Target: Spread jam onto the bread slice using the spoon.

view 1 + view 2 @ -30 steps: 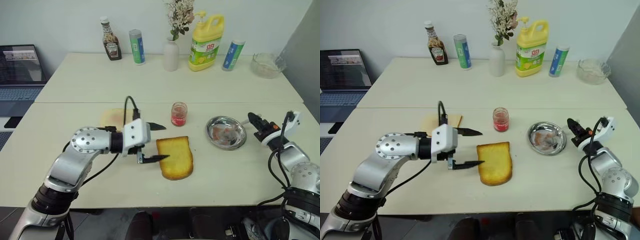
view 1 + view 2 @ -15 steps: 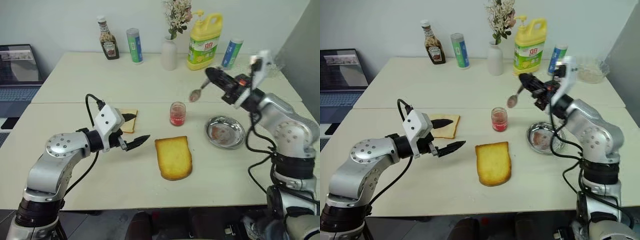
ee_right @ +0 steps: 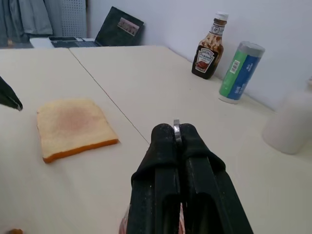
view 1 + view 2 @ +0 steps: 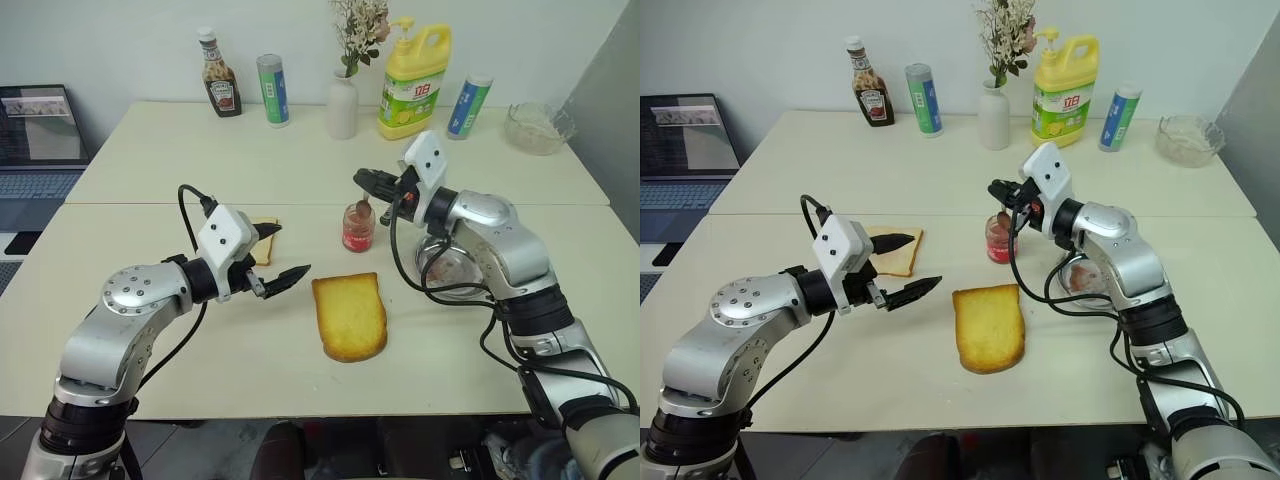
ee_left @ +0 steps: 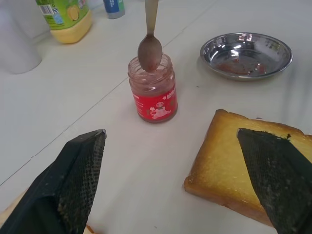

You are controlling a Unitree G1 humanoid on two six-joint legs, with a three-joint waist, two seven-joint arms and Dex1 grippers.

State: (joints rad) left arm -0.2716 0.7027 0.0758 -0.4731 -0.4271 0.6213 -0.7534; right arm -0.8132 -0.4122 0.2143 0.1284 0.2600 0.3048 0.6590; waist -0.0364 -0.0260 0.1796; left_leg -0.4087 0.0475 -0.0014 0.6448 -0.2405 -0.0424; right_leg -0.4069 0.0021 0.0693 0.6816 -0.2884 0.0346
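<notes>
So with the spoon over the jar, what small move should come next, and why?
Probably lower the spoon into the jam. The right gripper is shut on its handle, the bowl hangs just above the open jar mouth, and the bread slice is bare.

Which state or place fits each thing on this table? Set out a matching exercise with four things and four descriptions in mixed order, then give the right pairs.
Things:
1. spoon
2. bread slice
3. round steel dish
4. left gripper

Descriptions:
A. fingers wide apart, holding nothing
B. lies flat on the table, no jam on it
C. held bowl-down at the mouth of the jam jar by the right gripper
D. smeared red inside, beyond the bread

Pairs: 1-C, 2-B, 3-D, 4-A
</notes>
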